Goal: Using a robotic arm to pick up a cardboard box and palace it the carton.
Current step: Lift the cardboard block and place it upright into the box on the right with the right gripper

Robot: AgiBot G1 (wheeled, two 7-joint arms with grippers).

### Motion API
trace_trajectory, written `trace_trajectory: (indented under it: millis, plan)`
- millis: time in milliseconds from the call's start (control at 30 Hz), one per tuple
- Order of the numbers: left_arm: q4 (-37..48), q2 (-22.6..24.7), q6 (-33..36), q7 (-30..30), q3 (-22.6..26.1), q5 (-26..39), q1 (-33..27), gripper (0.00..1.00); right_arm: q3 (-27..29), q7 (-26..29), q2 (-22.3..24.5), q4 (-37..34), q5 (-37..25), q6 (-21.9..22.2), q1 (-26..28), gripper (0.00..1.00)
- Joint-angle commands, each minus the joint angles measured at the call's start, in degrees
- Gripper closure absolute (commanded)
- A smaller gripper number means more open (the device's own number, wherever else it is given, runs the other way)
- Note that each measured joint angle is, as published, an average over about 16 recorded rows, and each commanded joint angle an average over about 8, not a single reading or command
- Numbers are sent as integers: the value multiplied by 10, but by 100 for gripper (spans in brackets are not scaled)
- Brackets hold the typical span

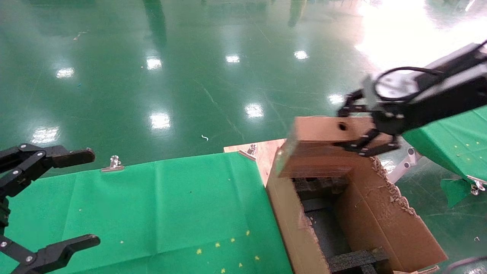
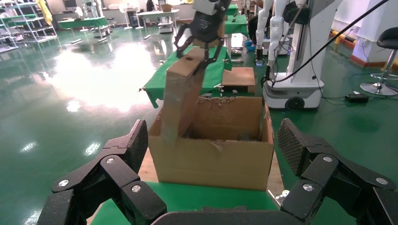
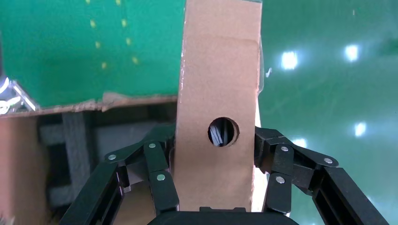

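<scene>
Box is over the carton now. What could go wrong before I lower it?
1. The right gripper pinches only the top end of the box, which hangs tilted, so it may swing or slip.
2. Its lower end sits near the carton rim and could catch on it or the foam spacers.

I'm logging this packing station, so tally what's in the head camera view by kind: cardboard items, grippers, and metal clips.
Cardboard items: 2, the cardboard box and the carton
Grippers: 2, the right gripper shut on the box, the left gripper open
Metal clips on the green cloth: 3
Total: 7
</scene>
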Motion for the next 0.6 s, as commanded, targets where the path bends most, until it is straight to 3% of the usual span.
trace_trajectory:
  millis: [33,300,600]
  plan:
    - [0,0,0,0,0,0,0,0,-23,-2,17,-2,-3,0,13,100]
    - [0,0,0,0,0,0,0,0,-90,-2,64,-13,-3,2,57,100]
    - [0,0,0,0,0,0,0,0,-148,-4,83,-31,12,3,72,100]
